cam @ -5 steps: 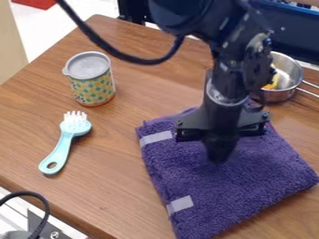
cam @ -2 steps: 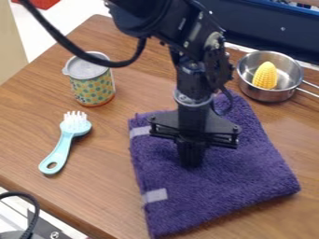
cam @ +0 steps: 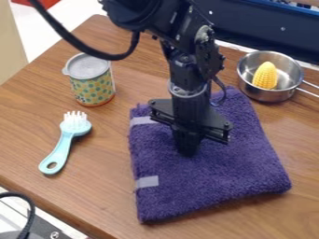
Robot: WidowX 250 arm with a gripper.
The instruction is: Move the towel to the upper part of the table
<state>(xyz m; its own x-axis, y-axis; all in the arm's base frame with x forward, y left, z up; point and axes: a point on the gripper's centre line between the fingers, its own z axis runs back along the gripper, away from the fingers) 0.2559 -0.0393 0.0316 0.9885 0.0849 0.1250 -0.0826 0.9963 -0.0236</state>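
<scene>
Jaws together, the gripper (cam: 188, 149) meets the purple towel (cam: 218, 177); whether they pinch cloth, I cannot tell. It lies on the table (cam: 93, 200), seven o'clock from the pot (cam: 268, 94).

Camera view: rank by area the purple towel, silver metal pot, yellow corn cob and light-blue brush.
1. Purple towel, largest by far
2. Silver metal pot
3. Light-blue brush
4. Yellow corn cob, smallest
</scene>
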